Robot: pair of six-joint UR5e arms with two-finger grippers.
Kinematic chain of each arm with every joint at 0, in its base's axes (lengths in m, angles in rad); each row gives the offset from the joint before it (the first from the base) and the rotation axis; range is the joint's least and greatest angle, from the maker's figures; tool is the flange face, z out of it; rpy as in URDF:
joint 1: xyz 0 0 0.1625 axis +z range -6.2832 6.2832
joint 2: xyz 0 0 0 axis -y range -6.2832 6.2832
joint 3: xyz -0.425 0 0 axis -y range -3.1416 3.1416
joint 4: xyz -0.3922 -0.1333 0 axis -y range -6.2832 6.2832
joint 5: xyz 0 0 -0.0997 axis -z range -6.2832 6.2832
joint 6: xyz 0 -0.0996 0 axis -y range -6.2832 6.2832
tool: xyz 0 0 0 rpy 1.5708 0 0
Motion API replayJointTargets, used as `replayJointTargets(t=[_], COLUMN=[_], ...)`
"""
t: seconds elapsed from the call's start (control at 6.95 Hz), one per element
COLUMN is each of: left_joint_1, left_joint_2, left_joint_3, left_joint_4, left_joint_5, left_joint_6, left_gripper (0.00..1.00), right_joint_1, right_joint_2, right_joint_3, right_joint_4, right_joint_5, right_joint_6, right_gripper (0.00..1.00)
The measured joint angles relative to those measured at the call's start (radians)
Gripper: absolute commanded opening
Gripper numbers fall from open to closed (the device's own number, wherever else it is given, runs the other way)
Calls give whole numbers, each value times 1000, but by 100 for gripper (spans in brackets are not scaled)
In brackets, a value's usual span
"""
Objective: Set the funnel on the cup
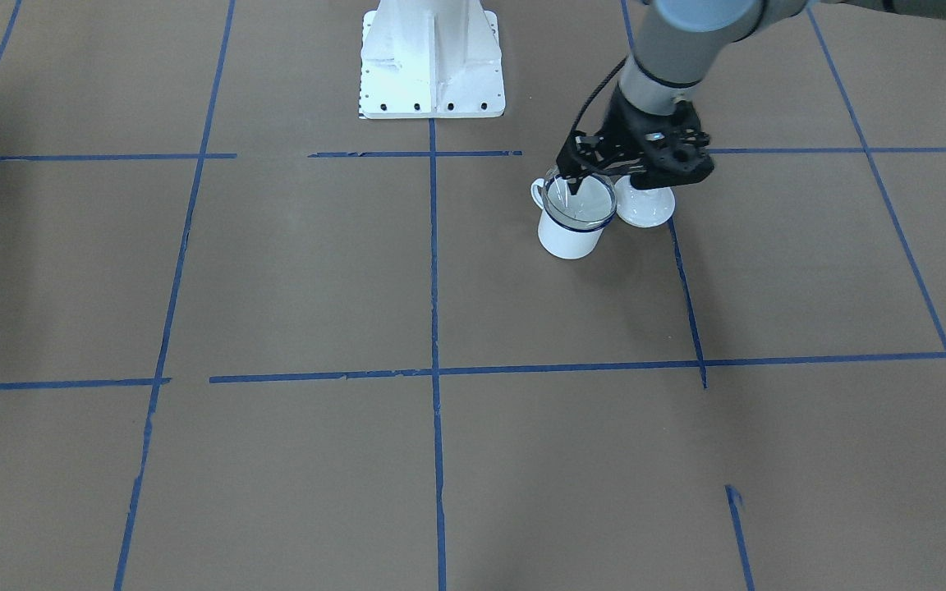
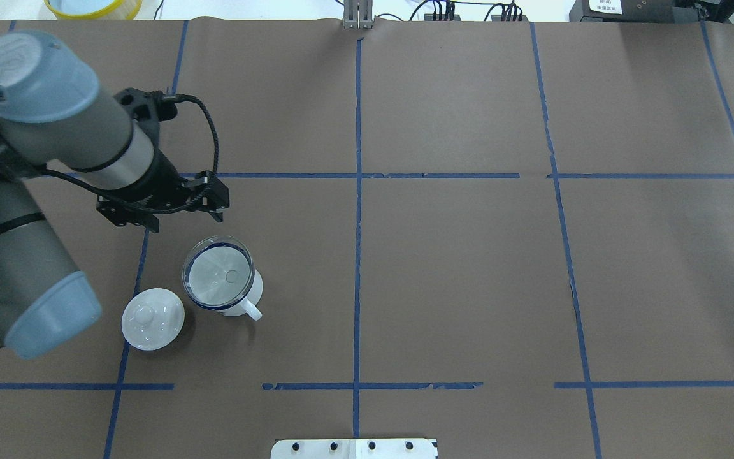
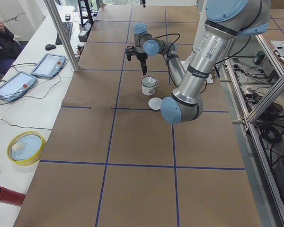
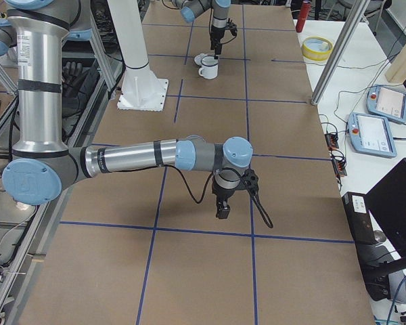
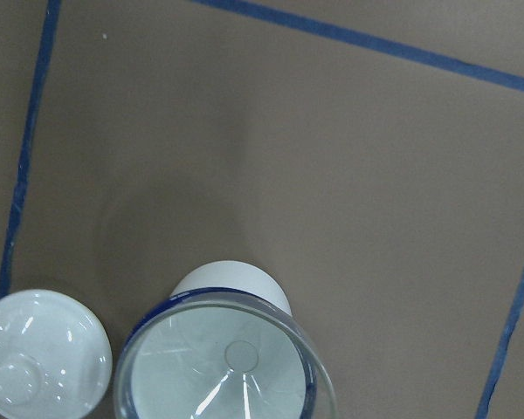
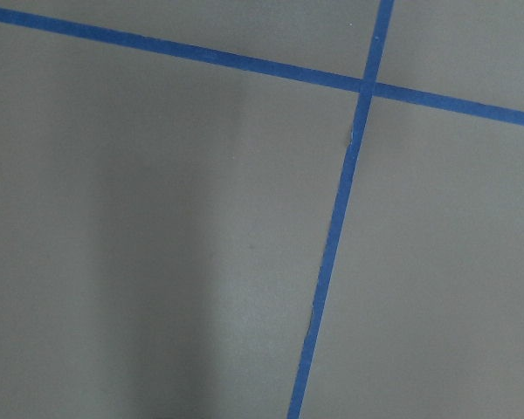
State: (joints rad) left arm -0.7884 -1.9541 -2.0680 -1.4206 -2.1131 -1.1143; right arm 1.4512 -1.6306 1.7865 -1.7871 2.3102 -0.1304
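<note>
Funnel [image 2: 217,280] sits in cup [image 1: 569,238], rim on rim, on bench [image 2: 469,287] beside white lid [image 2: 152,319]. Left claw [image 2: 185,223] hangs above, fingers apart, holding nothing. Right claw [image 4: 222,211] well apart; cannot tell its state

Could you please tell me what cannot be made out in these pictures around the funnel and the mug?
- Clear plastic funnel: how far its spout reaches down is hidden by the wall of the white enamel mug in every view.
- Left wrist view: the bottom edge cuts off funnel and mug.
- Round white knobbed lid: in the front-facing view, partly covered by the black left gripper.
- Right gripper: small at the top edge of the exterior left view; open or shut cannot be told there.
</note>
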Motion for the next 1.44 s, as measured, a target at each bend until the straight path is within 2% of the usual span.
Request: replayJointTargets(t=[0.29,0.58,0.86,1.15,1.44], left_joint_1=[-190,-423,-649,-765,-784], left_joint_2=[212,384,507,571,580], left_joint_3=[-13,17,106,204,235], left_joint_4=[-130,-158,-160,-159,-158], left_joint_5=[-9,-68,-107,-112,-146], left_joint_6=[295,695,1034,1123,1133], left_gripper=[100,100,100,100,100], right_joint_1=[0,0,0,0,0], right_joint_2=[0,0,0,0,0], right_joint_3=[-1,-1,-1,-1,-1], right_joint_4=[0,-1,0,0,0], right_joint_5=[0,0,0,0,0], right_joint_6=[0,0,0,0,0], right_gripper=[100,100,100,100,100])
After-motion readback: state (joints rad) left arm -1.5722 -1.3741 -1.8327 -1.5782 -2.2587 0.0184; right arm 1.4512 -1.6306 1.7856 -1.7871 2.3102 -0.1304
